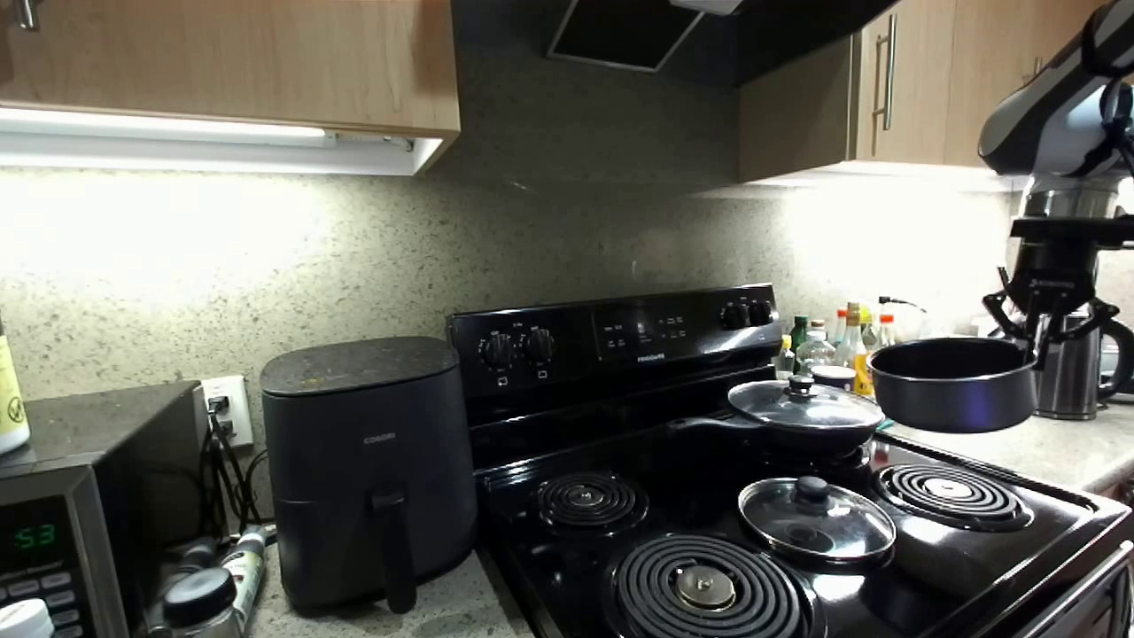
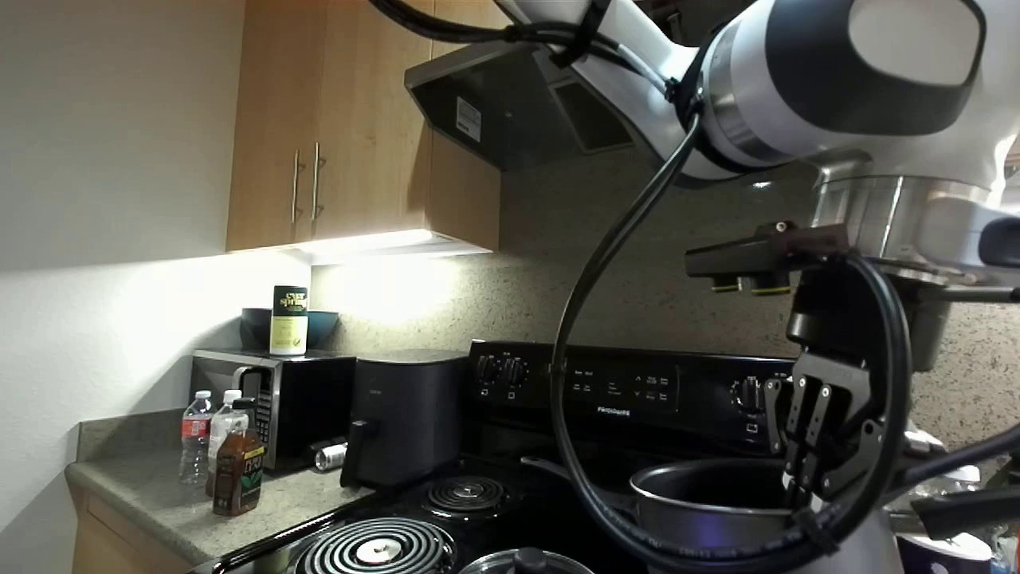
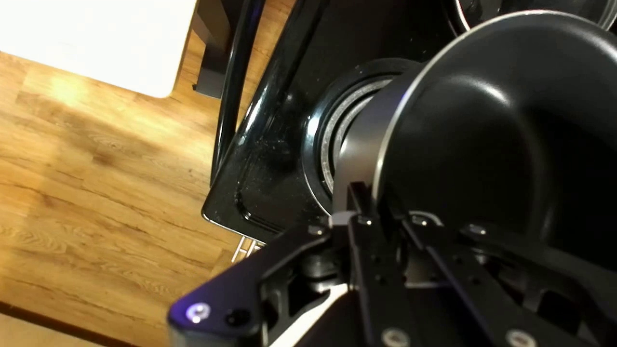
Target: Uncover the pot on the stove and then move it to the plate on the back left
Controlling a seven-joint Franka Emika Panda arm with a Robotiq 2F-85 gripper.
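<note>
Pot (image 1: 952, 394) and claw (image 1: 1040, 350) meet at the rim in an exterior view: the claw is clamped on the pot's wall, and the pot hangs roughly level, clear of the stove (image 1: 957, 571). From the claw, the pot lies on the side toward the small burner (image 1: 592, 501) at the back left, the likely plate. That burner is lower than the claw and well apart, beyond the pot. Also lower, the glass lid (image 1: 817, 523) lies on the stove between burners, so the uncovering looks done. A covered pan (image 1: 811, 416) is nearer the claw.

In an exterior view, a cable (image 2: 560, 399) loops down in front of pot and claw. A dark handle (image 2: 968, 512) shows behind the claw, away from the pot; whether it is the pot's own, I cannot tell.

In the wrist view, the claw straddles the rim, one half inside, one outside, and a coil burner (image 3: 329, 144) shows under the pot's wall. With the grip off-centre, I judge the carry should go pot-first, the pot's middle, not the claw, coming down over the small burner.
</note>
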